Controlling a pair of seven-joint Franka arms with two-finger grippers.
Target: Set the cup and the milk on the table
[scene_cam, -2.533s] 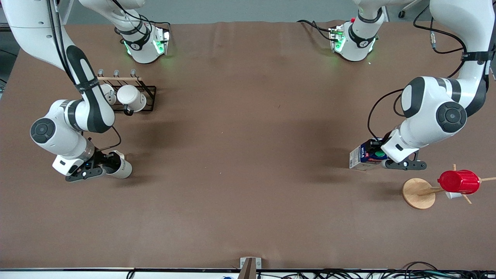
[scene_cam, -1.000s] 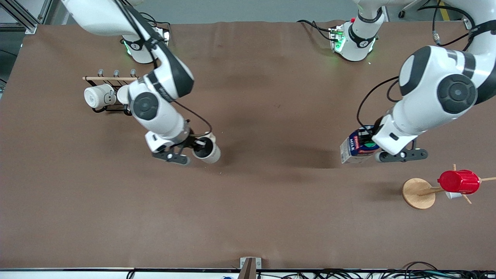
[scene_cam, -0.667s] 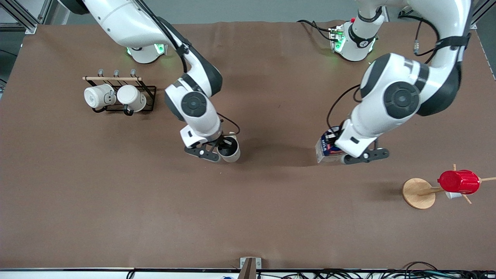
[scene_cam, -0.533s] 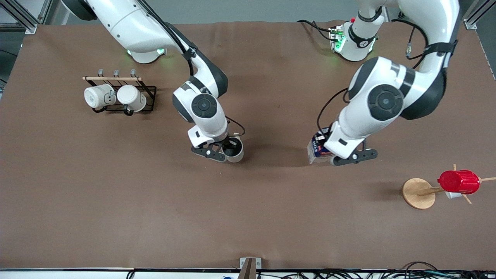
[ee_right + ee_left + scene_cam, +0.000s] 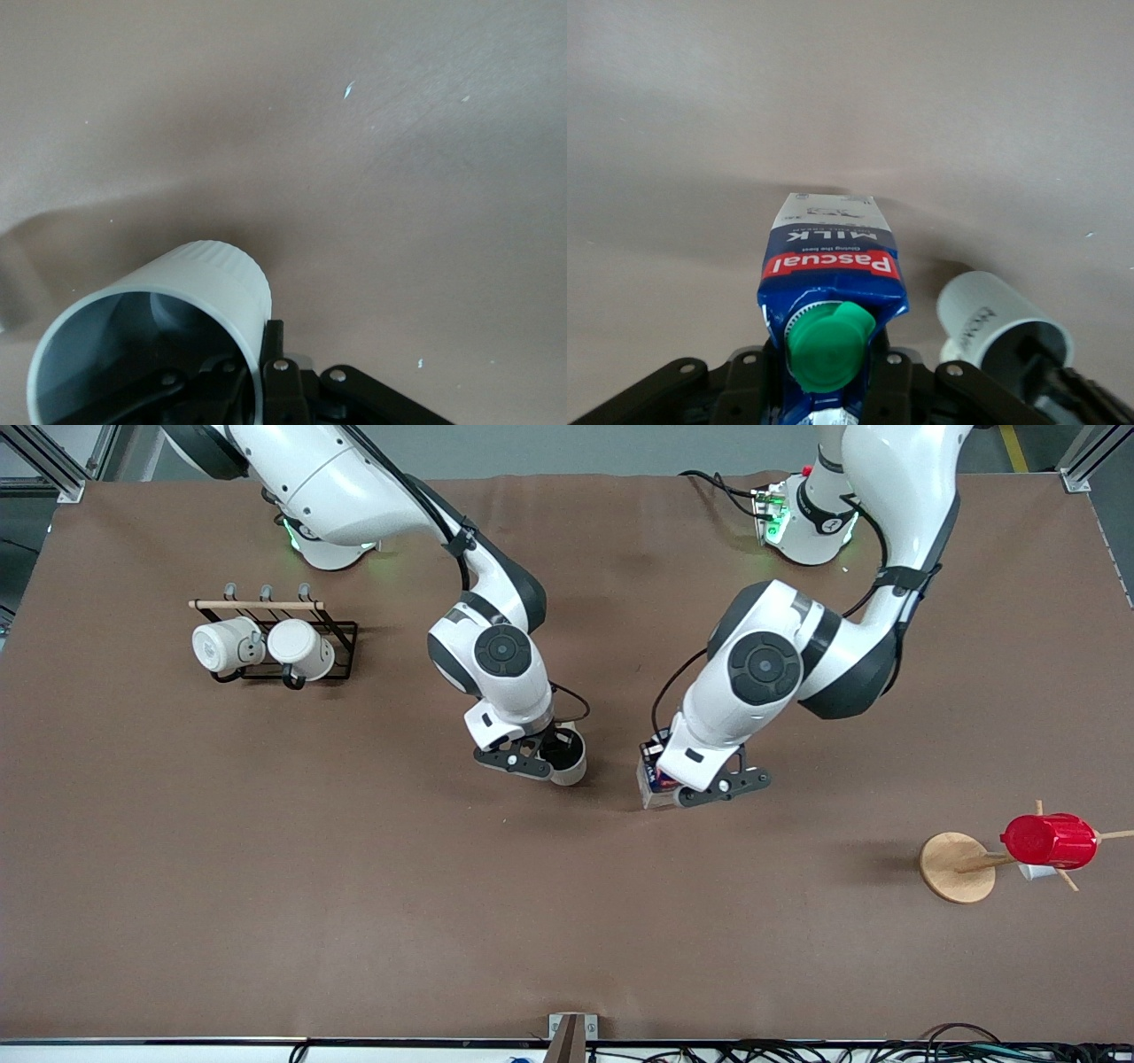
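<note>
right tool [image 5: 551, 762] pinches cream-white mug's [image 5: 567, 760] rim over mid brown surface [image 5: 354, 886]; stiff, breakable. left tool [image 5: 689, 782] clamps blue-white gable-top milk carton [image 5: 833, 292] by its top; light, crushable.

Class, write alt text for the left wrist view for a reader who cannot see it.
The left claw holds the milk, a blue and white carton with a green cap, over the brown table. Beside it the cup shows its grey inside.
</note>
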